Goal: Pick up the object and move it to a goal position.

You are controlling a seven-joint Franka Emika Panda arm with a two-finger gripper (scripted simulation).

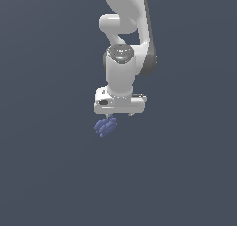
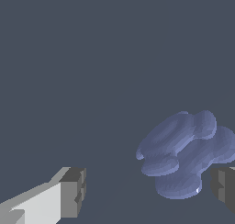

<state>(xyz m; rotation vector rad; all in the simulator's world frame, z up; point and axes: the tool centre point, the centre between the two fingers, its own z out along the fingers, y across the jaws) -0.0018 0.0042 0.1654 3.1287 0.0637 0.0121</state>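
1. The object (image 1: 106, 127) — a small blue-violet cluster of rounded, elongated lobes — lies on the flat dark grey ground (image 1: 51, 174), just below the arm's white hand.
2. In the wrist view the object (image 2: 186, 154) sits between the 2 dark finger pads, close to 1 pad (image 2: 223, 190) and well apart from the other.
3. The gripper (image 2: 149, 191) is spread wide and holds nothing.
4. The white arm (image 1: 124, 44) reaches straight down — its wrist stands above the cluster.
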